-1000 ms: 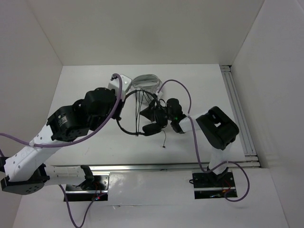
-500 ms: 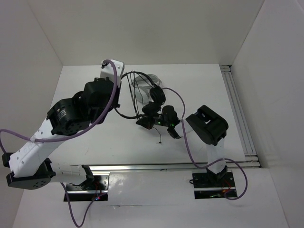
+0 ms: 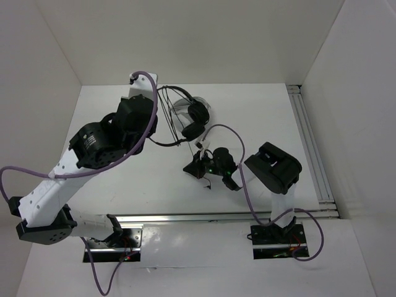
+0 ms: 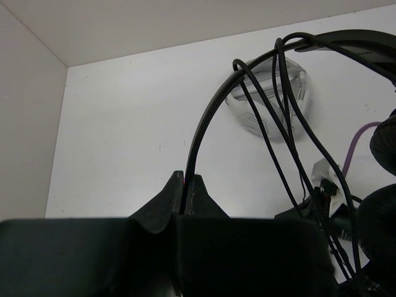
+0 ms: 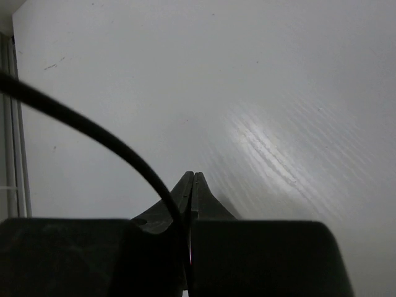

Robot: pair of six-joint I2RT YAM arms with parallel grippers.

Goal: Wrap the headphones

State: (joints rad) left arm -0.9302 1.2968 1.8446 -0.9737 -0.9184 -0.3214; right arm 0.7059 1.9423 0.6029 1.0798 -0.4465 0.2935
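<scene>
The black headphones [image 3: 198,113] hang above the far middle of the table, with the two ear pads close together. My left gripper [image 3: 154,116] is shut on the thin headband [image 4: 346,40]; in the left wrist view the band rises straight out of my closed jaws [image 4: 187,179]. Several strands of the thin black cable [image 4: 278,93] lie across the headband. My right gripper [image 3: 192,168] is low, nearer the front than the headphones, and shut. In the right wrist view the cable [image 5: 133,158] curves in from the left into the closed jaws [image 5: 192,176].
A clear plastic bowl [image 3: 179,108] lies on the table under the headphones and also shows in the left wrist view [image 4: 266,111]. White walls close in the back and both sides. A metal rail [image 3: 309,142] runs along the right edge. Purple arm cables loop near both wrists.
My left arm has carried the headphones toward the back of the table. My right gripper has moved toward the front, away from the ear pads, still holding the cable.
</scene>
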